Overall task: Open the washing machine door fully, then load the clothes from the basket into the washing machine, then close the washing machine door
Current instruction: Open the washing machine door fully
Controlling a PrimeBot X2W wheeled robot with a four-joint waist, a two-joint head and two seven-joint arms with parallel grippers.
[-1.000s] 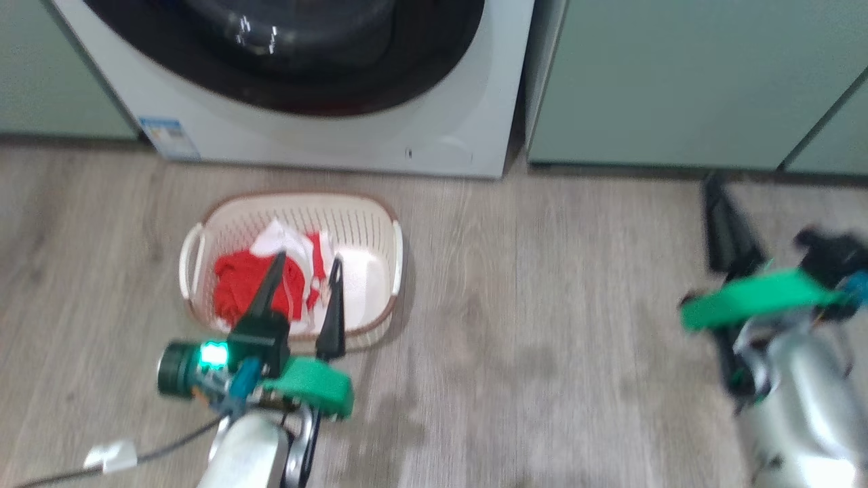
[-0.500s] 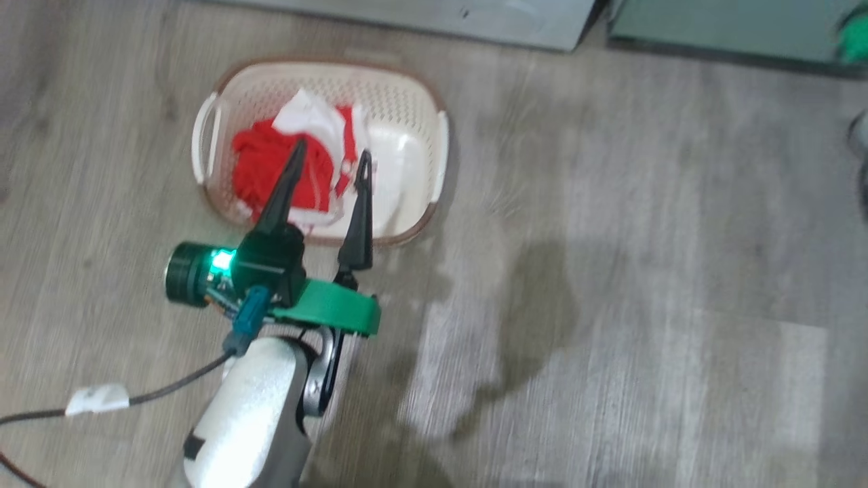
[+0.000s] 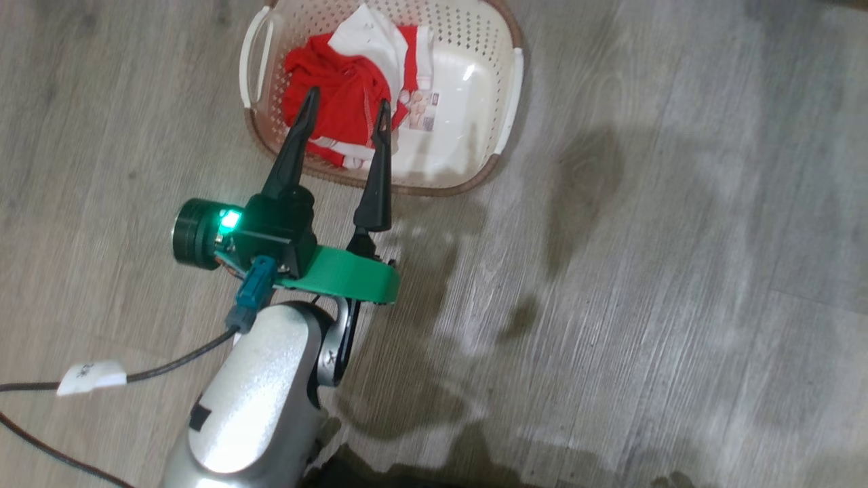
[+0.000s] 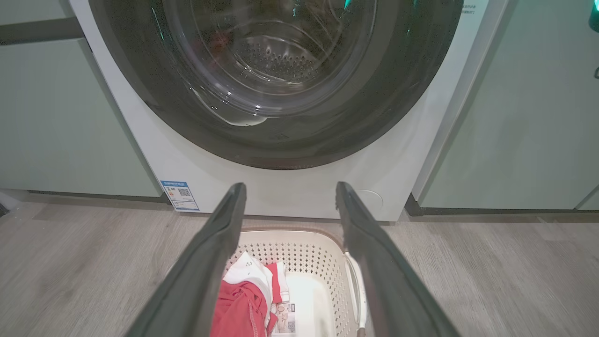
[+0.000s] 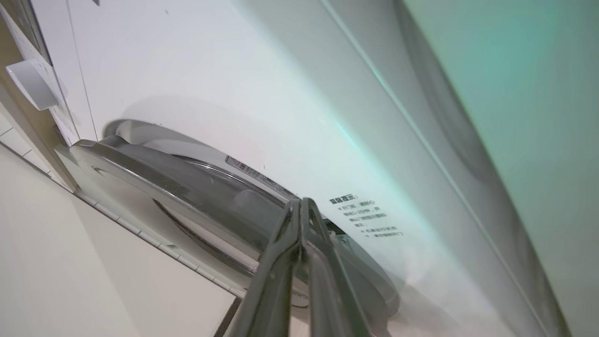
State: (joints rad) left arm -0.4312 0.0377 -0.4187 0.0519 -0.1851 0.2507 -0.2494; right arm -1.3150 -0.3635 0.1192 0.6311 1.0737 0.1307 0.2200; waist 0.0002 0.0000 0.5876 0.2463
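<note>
While the washing machine door [image 4: 154, 93] is seen lying closed against the white front of the washing machine [image 4: 290, 199], with the steel drum [image 4: 276, 61] visible through its glass, no step of the task can be counted as done. In the right wrist view the door's rim is seen edge-on. Whether it stands slightly ajar cannot be told, but it is clearly not swung fully open.

The right hand [image 5: 299, 202] is clenched, its two fingers pressed together with nothing between them. Its tips are held close by the door's rim, though contact cannot be confirmed.

The basket [image 3: 475, 34] is set on the wooden floor [image 3: 644, 271], just in front of the machine. The clothes [image 3: 339, 81], a red garment bunched with a white one, are found inside it, toward its left handle.

The left hand [image 3: 349, 98] is spread wide and empty, held above the basket's near rim with its fingers pointed toward the machine's front.

The door is yet to be opened fully, the clothes loaded and the door closed.
</note>
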